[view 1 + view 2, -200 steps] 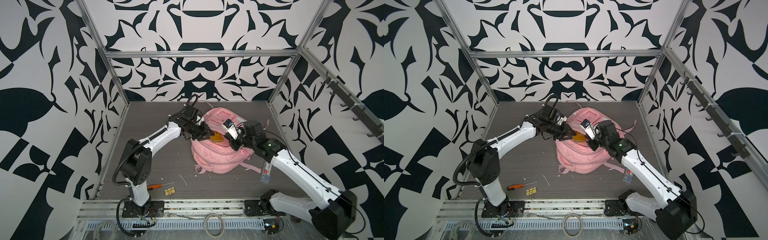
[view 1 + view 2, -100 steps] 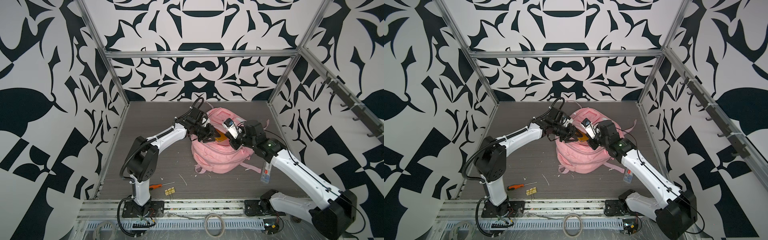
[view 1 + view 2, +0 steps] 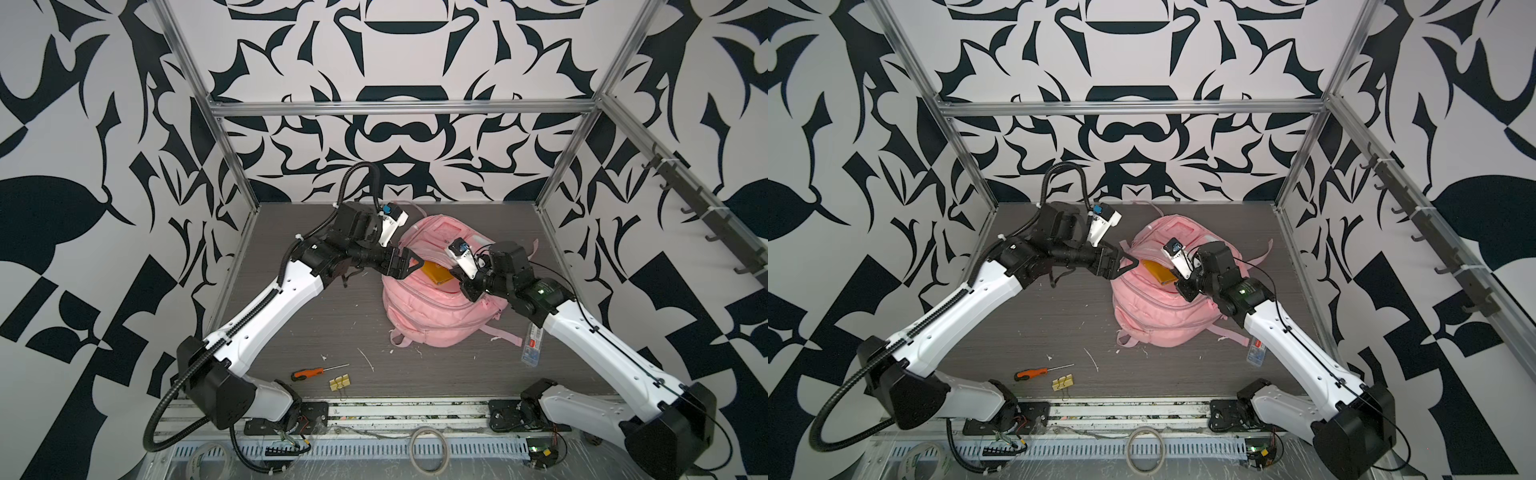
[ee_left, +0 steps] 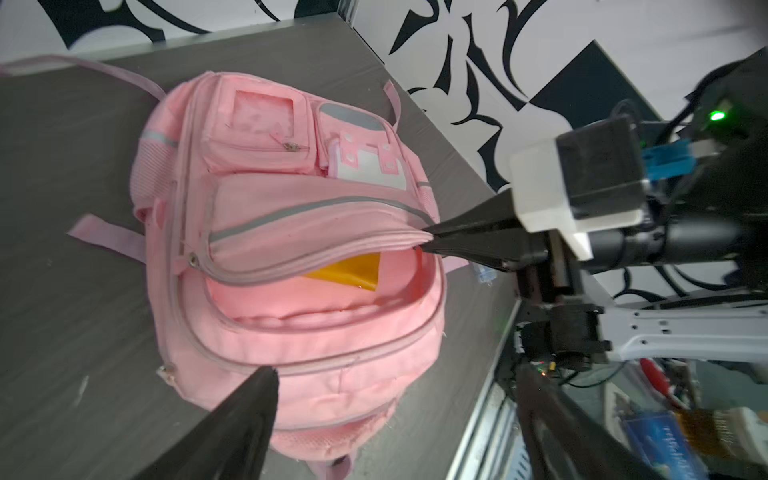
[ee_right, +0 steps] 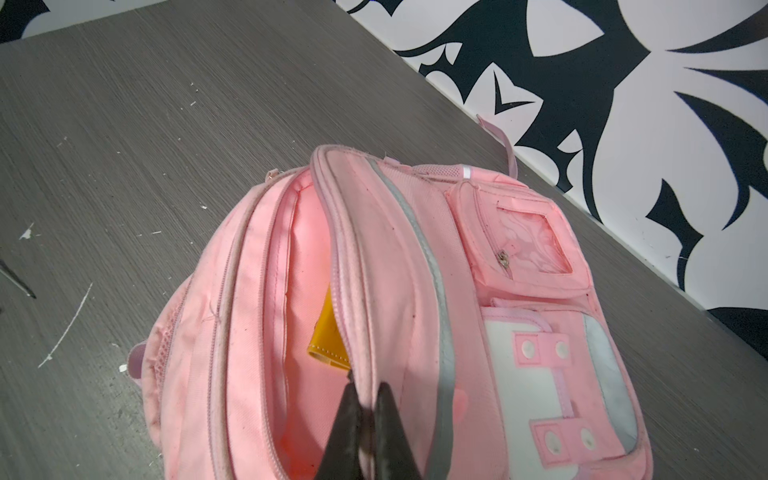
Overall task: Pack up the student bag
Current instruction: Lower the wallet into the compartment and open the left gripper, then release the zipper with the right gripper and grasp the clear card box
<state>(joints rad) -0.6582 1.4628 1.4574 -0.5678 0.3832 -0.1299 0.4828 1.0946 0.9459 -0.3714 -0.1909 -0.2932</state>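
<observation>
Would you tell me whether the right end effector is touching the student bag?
Touching: in the right wrist view the right end effector is pinched on the flap edge of the student bag.

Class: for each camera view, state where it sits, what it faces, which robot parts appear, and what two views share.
Top views: high at the front, looking down at the student bag on the table; left arm and right arm show, left gripper open, right gripper pinching the bag.
Left wrist: on the left arm, facing the bag's open pocket; its own fingers and the right arm show.
Right wrist: on the right arm, facing the bag along its shut fingers.
Shared: both wrist views show the yellow item inside.
</observation>
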